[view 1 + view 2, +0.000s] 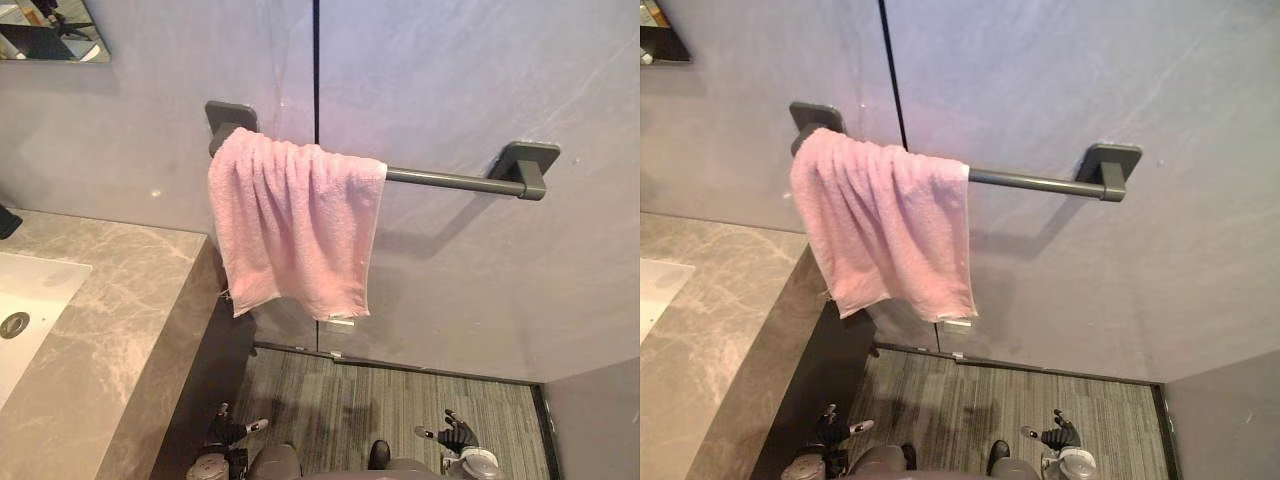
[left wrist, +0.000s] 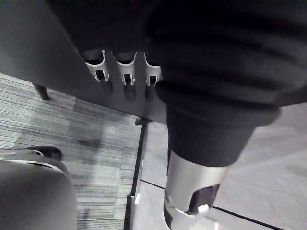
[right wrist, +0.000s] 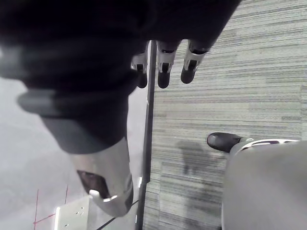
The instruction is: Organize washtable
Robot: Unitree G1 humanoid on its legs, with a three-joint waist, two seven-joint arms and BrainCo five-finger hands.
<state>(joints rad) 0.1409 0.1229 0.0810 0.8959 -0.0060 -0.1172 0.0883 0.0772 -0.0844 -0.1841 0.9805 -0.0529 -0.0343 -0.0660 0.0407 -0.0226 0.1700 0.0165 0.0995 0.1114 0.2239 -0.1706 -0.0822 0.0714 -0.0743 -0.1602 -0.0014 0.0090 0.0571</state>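
Both my left hand (image 1: pixel 229 431) and right hand (image 1: pixel 457 433) hang slack, empty; I'd pinch the soft, light pink towel (image 1: pixel 295 225) by its hem.

We can read no text, number or sign; the white tag (image 1: pixel 340 321) on the pink towel (image 1: pixel 295 225) is too small.

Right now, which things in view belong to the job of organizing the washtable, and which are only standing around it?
Belong to the job:
- pink towel, bunched at the left end of the towel rail
- marble washtable
- white sink
- left hand and right hand, low by the floor, open, empty

Just there:
- mirror
- grey wall
- striped floor
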